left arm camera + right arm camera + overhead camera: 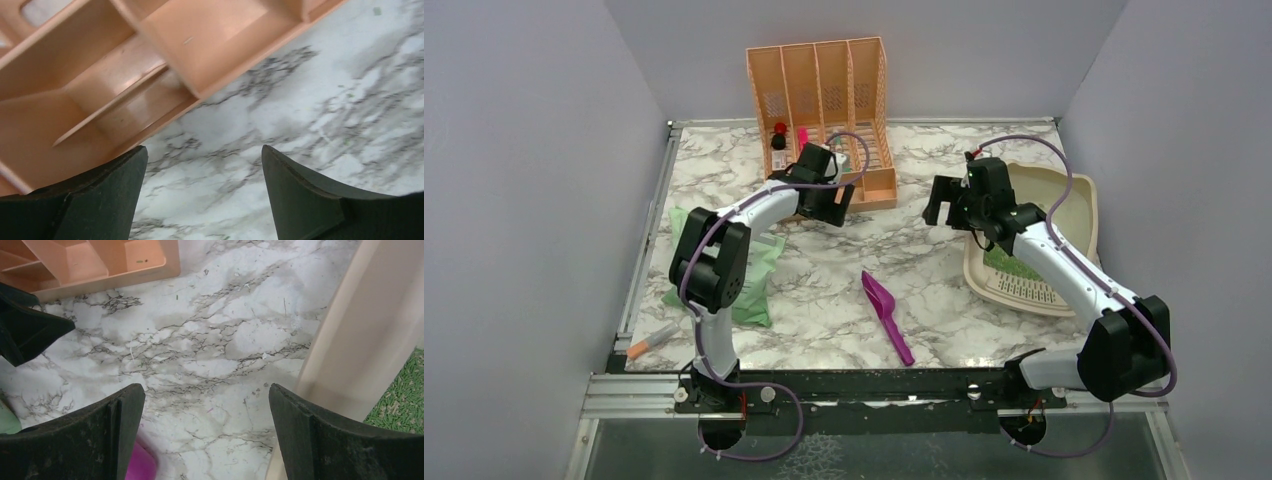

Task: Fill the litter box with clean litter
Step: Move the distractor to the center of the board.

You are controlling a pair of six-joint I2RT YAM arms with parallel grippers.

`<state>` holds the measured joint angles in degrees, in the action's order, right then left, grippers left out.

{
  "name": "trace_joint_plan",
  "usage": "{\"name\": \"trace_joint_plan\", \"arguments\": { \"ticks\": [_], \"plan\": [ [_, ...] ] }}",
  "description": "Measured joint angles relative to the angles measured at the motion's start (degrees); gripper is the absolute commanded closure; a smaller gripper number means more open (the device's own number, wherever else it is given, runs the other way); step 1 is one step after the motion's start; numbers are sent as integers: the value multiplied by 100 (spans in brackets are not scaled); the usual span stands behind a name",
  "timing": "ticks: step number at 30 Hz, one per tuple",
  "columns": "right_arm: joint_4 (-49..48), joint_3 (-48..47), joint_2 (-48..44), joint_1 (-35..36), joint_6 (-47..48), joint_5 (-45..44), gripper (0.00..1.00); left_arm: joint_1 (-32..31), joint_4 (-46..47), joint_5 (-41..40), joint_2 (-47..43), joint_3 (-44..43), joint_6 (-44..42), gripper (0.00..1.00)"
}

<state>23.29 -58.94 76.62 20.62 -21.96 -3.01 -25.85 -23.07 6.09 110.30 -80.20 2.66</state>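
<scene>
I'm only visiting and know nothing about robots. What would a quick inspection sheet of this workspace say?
Surface: marble-pattern table, a few green specks.
Job's things: litter box at right; green litter at its slotted end, far end bare; purple scoop lying mid-table; green bag at left.
Clutter: peach file organizer at back, small items inside; marker at near-left edge.
Grippers: left tool open, empty, by the organizer's front; right tool open, empty, beside the litter box.
Cables: purple cables looped along both arms.
Surroundings: plain grey walls on three sides.
</scene>
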Motion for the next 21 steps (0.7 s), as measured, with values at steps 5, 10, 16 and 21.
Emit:
{"name": "trace_joint_plan", "arguments": {
  "ticks": [5, 10, 16, 21],
  "plan": [
    [20, -2, 0, 0, 44, -76, 0, 365, -142, -317, 42, 7, -177, 15],
    [52, -2, -4, 0, 52, -72, 0, 501, -166, -136, 37, -55, -271, 15],
    [68, -2, -214, 0, 262, 452, 0, 442, -92, 660, -485, 258, -149, 11],
    [-9, 153, -603, 0, 356, 1493, 0, 284, -4, 1060, -1440, 516, 208, 4]
  ]
}}
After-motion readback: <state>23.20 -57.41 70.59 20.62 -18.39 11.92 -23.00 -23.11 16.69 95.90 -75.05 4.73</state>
